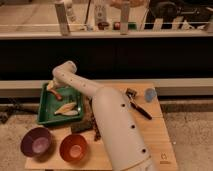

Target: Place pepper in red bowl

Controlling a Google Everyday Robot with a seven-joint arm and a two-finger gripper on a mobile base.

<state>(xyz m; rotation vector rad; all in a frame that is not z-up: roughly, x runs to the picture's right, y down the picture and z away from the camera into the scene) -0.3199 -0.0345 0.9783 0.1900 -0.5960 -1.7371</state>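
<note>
The pepper (58, 95) is a small red sliver lying in the back left part of the green tray (46, 119). My gripper (53, 88) is at the end of the white arm, down over the tray's back left corner, right at the pepper; the arm hides how it meets the pepper. The red bowl (73, 148) stands at the table's front, left of the arm's base, with nothing in it.
A pale yellow banana-like item (67, 107) lies in the tray. A purple bowl (36, 142) stands left of the red bowl. A dark brown object (88, 122) lies beside the tray. A black tool (140, 110) and a blue cup (150, 94) are at the right.
</note>
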